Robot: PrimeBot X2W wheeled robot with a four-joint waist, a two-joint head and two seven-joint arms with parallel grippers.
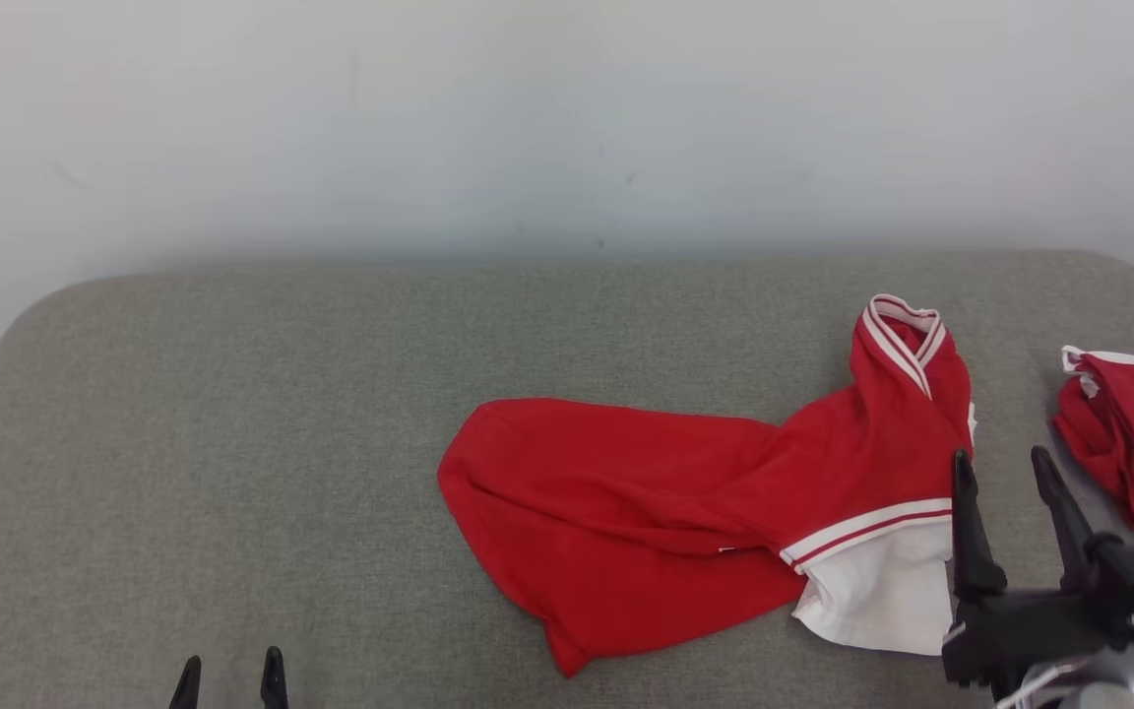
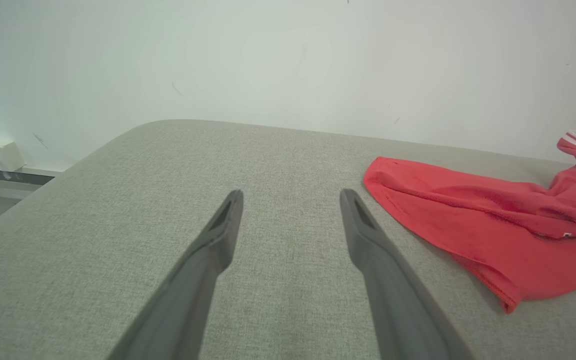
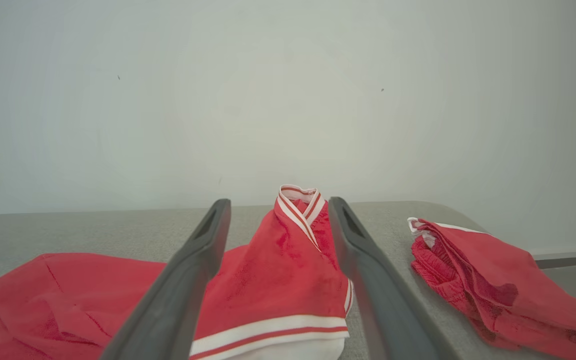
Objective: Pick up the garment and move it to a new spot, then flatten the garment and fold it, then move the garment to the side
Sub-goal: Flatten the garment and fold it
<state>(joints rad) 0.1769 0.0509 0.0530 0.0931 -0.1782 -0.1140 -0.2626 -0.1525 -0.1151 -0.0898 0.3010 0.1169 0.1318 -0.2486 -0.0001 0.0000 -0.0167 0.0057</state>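
A red garment (image 1: 685, 502) with white trim and a white sleeve lies crumpled on the grey cushioned surface (image 1: 331, 394), right of centre; its striped collar (image 1: 902, 330) stands up at the far end. My right gripper (image 1: 1005, 463) is open just at the garment's right edge, nothing between its fingers; in the right wrist view the garment (image 3: 278, 260) lies under and between the open fingers (image 3: 188, 280). My left gripper (image 1: 230, 665) is open at the lower left, well apart from the garment (image 2: 493, 230).
A second red garment (image 1: 1133, 443) lies bunched at the surface's right edge, also seen as a red pile (image 3: 478, 280). A white wall (image 1: 567, 118) stands behind. A wall socket (image 2: 0, 155) sits low on the left.
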